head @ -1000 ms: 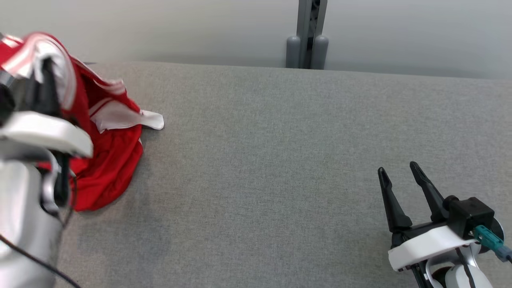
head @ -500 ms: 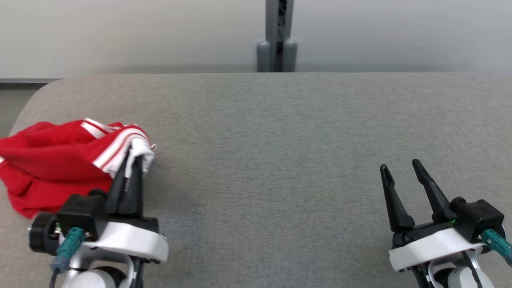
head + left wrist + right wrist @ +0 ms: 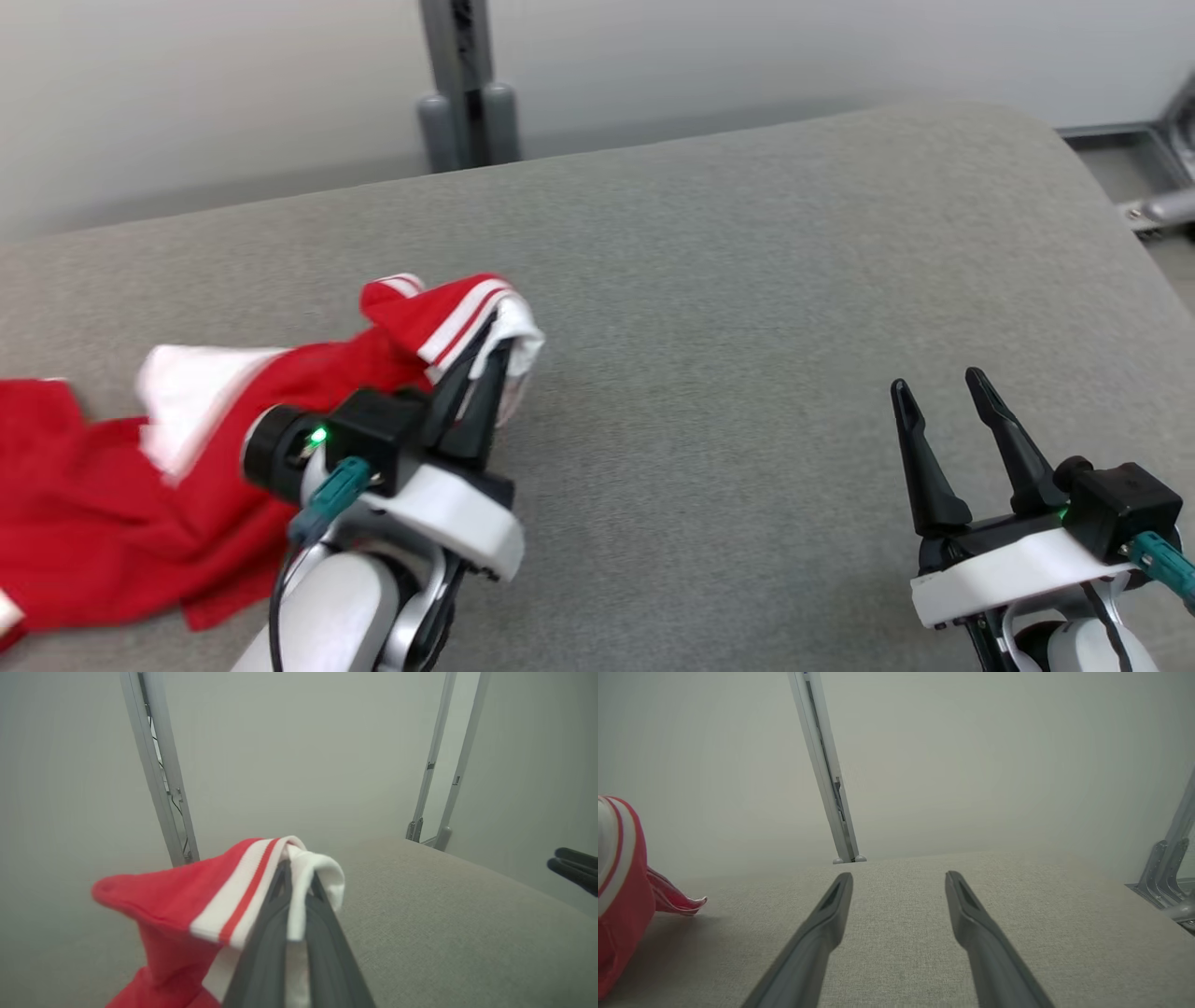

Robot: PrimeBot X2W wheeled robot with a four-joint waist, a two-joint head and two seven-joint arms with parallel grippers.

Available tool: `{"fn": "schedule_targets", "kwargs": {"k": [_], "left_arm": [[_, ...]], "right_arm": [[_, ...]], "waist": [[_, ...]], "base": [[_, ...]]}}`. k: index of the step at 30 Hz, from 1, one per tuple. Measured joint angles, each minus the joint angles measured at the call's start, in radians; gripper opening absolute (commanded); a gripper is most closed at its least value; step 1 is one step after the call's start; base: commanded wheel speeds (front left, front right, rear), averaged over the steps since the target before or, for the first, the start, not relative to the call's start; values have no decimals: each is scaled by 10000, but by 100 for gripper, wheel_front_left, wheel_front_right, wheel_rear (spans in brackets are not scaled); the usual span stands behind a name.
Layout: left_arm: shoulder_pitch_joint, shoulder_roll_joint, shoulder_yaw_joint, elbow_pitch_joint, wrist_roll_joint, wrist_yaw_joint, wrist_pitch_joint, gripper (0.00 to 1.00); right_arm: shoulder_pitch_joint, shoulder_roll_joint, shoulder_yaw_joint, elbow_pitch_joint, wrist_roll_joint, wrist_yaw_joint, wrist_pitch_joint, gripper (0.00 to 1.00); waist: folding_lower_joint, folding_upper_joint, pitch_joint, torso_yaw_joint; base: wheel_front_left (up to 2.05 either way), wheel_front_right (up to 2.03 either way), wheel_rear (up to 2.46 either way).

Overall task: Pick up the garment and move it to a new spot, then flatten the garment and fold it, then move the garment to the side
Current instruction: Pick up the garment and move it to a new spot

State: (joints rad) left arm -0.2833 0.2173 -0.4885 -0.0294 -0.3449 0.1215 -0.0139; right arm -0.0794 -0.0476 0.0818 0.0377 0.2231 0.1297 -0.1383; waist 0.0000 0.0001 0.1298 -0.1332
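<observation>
Head view: my left gripper is clamped shut on the striped band of the red garment. The pinch point is left of centre and looks lifted off the grey padded table. The rest of the garment trails from there to the near left, crumpled on the table and running off the left edge of the frame. My right gripper sits near right, jaws apart, empty, well apart from the cloth. An upright post stands beyond the far edge. Left wrist view: both fingers are pressed together with a white fold of the band sandwiched between them and flopping over the tips. Red fabric hangs left of and below the fingers. The grip looks solid, but it's on one edge only. The right gripper's tips show at the right edge, clear of the cloth. Right wrist view: my two fingers are spread wide over bare table with nothing between them; the garment is at the left, partly raised. Status, my read: pick-up done, move to the new spot in progress, cloth half dragging rather than carried. Left to do: set down, flatten, fold, shift aside. Nothing is flattened or folded yet, and flattening will probably need the right gripper on a second edge.
</observation>
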Motion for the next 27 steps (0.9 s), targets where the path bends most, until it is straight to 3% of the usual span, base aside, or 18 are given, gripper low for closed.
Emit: {"fn": "schedule_targets", "kwargs": {"k": [13, 21, 22, 23, 24, 27], "left_arm": [[-1562, -849, -1009, 1392, 98, -823, 59, 0], [-1818, -1444, -2077, 3087, -117, -1398, 178, 0], [-1845, -1482, -2155, 3333, -186, -1444, 136, 17], [-1910, -1507, -2251, 3559, -209, -1478, 134, 75], [-1959, -1547, -2320, 3708, -284, -1496, 109, 100], [-2018, -1662, -2608, 3904, -433, -1657, -188, 100]], "right_arm": [[-177, -8, 104, 441, 479, 0, -387, 100], [-379, -4, 245, 782, 721, 0, -621, 100], [-390, -4, 263, 823, 763, 0, -652, 100], [-406, -4, 270, 869, 775, 0, -679, 100], [-438, -2, 272, 934, 775, 0, -704, 100], [-530, -6, 207, 1041, 775, 0, -750, 100]], "waist": [[0, 0, 651, -1694], [0, 0, 1107, -2151], [0, 0, 1130, -2161], [0, 0, 1140, -2158], [0, 0, 1137, -2147], [0, 0, 1105, -2031]], "base": [[0, 0, 0], [0, 0, 0], [0, 0, 0], [0, 0, 0], [0, 0, 0], [0, 0, 0]]}}
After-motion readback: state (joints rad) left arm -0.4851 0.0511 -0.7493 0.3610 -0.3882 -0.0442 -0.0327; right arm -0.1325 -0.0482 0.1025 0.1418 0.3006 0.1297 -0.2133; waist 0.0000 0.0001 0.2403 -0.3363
